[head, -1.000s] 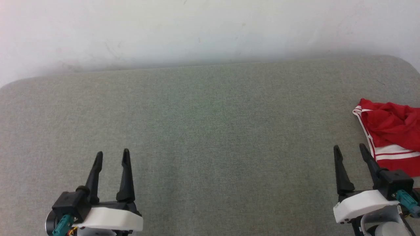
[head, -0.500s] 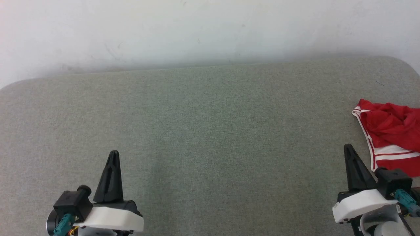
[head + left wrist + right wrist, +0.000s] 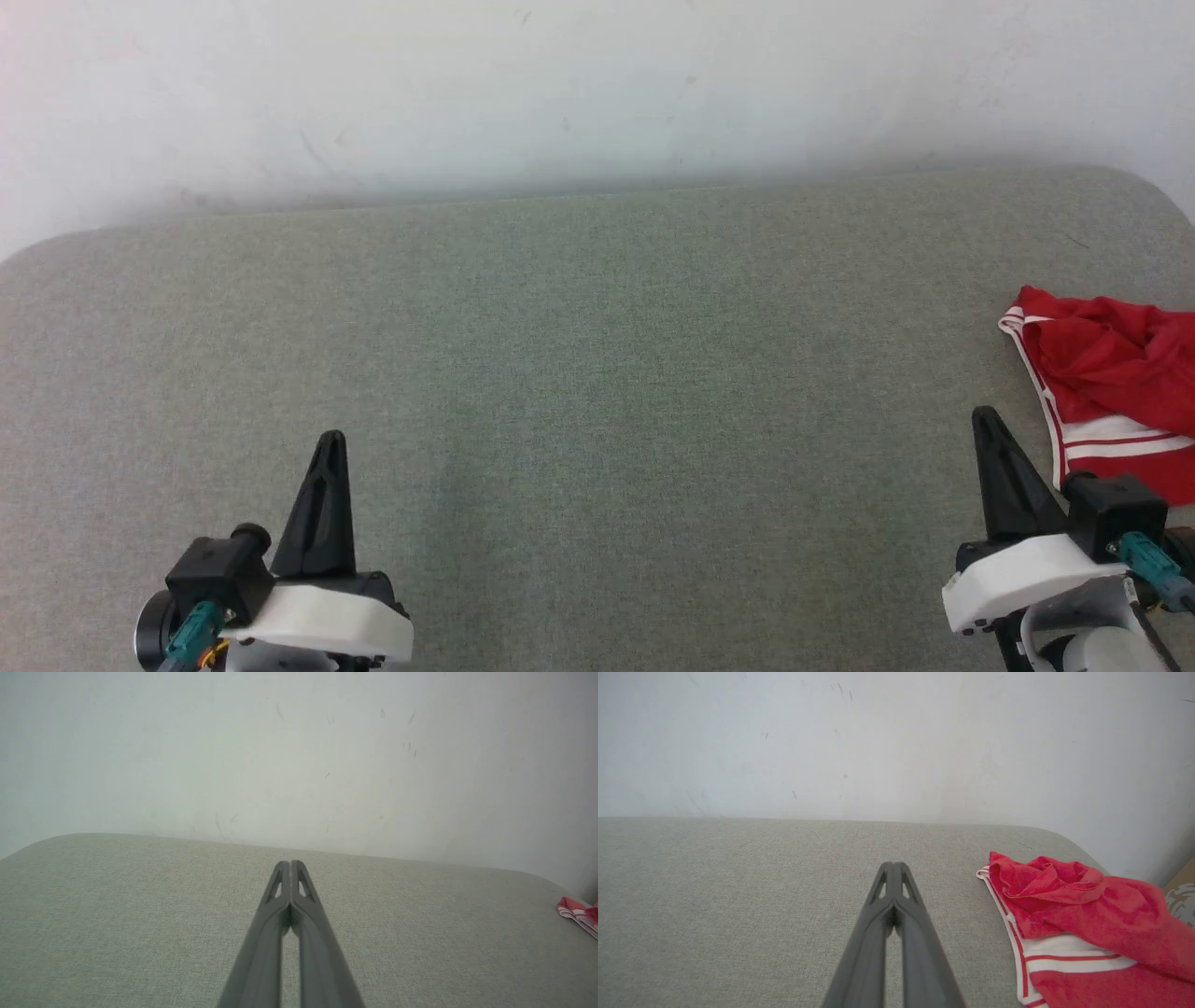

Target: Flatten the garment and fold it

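The garment (image 3: 1116, 378) lies crumpled at the far right of the grey-green padded surface (image 3: 597, 373), red cloth with white bands and red stripes, cut off by the view's right edge. It shows more fully in the right wrist view as a bunched red heap (image 3: 1083, 914), and as a small red scrap at the right edge of the left wrist view (image 3: 579, 910). My right gripper (image 3: 982, 415) is shut and empty, just left of the garment and apart from it. My left gripper (image 3: 331, 439) is shut and empty at the lower left. Both pairs of fingers meet at their tips (image 3: 290, 863) (image 3: 893, 864).
A white wall (image 3: 597, 93) rises right behind the padded surface. The surface has rounded far corners at left and right. A tan, patterned object (image 3: 1181, 896) shows beyond the garment at the right edge of the right wrist view.
Both grippers have gone from open to shut, with nothing between their fingers. The whole head view has shifted slightly; the garment lies as before.
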### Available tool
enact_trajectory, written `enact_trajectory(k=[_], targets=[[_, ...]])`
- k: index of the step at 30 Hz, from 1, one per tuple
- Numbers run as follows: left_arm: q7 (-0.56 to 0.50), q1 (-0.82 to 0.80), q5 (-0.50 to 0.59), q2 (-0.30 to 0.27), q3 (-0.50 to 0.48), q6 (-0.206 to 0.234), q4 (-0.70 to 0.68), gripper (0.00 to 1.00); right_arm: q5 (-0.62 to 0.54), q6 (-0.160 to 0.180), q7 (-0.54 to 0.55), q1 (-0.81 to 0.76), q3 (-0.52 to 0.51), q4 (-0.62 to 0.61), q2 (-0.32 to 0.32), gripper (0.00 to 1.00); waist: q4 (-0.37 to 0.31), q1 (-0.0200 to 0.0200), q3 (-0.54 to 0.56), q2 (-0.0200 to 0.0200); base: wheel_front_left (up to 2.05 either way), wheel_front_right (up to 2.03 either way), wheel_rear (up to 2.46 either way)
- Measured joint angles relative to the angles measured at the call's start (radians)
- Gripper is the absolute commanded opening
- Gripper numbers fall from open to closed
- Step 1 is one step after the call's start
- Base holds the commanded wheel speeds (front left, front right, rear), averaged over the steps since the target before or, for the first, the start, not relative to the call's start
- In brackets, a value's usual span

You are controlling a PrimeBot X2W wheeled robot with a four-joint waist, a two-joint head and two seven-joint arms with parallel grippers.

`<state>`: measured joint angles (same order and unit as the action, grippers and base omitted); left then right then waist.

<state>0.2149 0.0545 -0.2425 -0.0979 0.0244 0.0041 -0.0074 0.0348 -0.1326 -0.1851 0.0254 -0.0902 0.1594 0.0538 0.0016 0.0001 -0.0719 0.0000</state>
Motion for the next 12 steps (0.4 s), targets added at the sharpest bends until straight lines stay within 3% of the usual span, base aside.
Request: enact_trajectory(k=[12], targets=[[-0.025, -0.001, 0.024, 0.004, -0.001, 0.0, 0.0, 0.0, -0.001, 0.0, 0.019, 0.0, 0.009, -0.018, 0.0, 0.0, 0.0, 0.0, 0.008, 0.0, 0.0, 0.0, 0.0]])
